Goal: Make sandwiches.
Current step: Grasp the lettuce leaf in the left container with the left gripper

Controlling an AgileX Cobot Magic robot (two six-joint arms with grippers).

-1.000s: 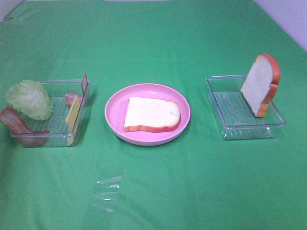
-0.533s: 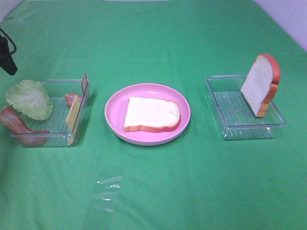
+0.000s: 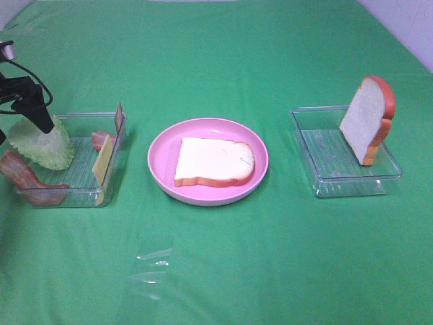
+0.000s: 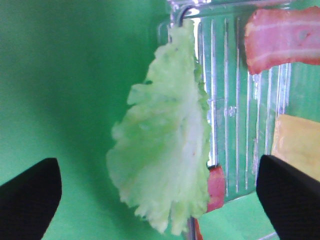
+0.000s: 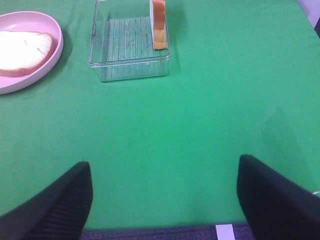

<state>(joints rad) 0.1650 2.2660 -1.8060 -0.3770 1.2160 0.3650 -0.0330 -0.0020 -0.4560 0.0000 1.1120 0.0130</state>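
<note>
Since half a second ago, the left tool (image 4: 159, 170) has been brought down from the far left edge of the scene to the lettuce leaf (image 3: 42, 142), well to the left of the pink plate (image 3: 161, 172); nothing else on the table (image 3: 270, 271) has been shifted. Its fingers (image 4: 30, 197) are spread wide apart, and the leaf is seen between them in the wrist view. Nothing is clamped. Whether a fingertip is touching the leaf cannot be told from the high view, where one dark finger overlaps the leaf's upper edge.

The right tool (image 5: 164, 165) is also held wide open, over bare green table on the near right of the plate, with nothing between its fingers.

The clear tray (image 3: 81, 195) left of the plate is loaded with fillings. The lettuce is draped over the tray wall farthest from the plate, partly outside it. One bacon strip (image 3: 27, 179) is hung over the tray's near outer corner, and a second bacon strip (image 4: 282, 37) is lying inside. A yellow cheese square (image 3: 103, 161) is leaned on edge against the wall nearest the plate.

On the plate itself one bread slice (image 3: 213, 161) is laid flat, with nothing stacked on it.

In the second clear tray (image 3: 325, 159), right of the plate, another bread slice (image 3: 367, 120) is propped upright against the wall farthest from the plate.
</note>
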